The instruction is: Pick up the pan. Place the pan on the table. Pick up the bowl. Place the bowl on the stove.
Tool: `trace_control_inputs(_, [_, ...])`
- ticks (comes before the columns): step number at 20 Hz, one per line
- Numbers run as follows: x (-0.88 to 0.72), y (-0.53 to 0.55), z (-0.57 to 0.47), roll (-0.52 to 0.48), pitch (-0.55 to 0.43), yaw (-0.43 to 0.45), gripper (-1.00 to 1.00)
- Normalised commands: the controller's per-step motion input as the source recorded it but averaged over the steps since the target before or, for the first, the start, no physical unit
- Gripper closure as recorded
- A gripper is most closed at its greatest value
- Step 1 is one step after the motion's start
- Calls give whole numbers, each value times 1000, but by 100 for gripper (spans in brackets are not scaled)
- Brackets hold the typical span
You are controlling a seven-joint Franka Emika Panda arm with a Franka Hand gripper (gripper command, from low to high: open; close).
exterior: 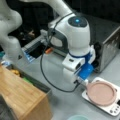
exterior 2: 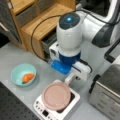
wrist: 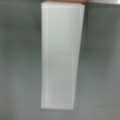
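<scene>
Front views both showing, left to right: bowl [exterior 2: 23, 77] sitting on bench [exterior 2: 10, 57], pan [exterior 2: 56, 96] sitting on stove [exterior 2: 72, 103]. Pincer [exterior 2: 72, 78] hanging at white handle [wrist: 61, 57]; cannot tell its opening. Judging first step: needing firm grip before lifting.

The claw [exterior: 83, 82] sits low at the pan's handle in both front views, but the arm's white and blue wrist hides its fingers, so their spread cannot be read. The bowl [exterior: 78, 117] is cut off by a front view's bottom edge, only its teal rim showing. The stove [exterior: 113, 108] runs off the lower right corner there. The wrist view is filled by a blurred white bar, the pan's handle [wrist: 61, 57], its top end meeting the pan at the frame's top.
</scene>
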Motion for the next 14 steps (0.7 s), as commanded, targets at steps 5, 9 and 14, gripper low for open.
trace_control_inputs(5, [141, -36, -101, -42, -23, -51, -100])
trace_control_inputs(9, [148, -7, -123, -63, -25, -46, -100])
trace_control_inputs(14, [125, 5, -98, -85, -23, -47, -100])
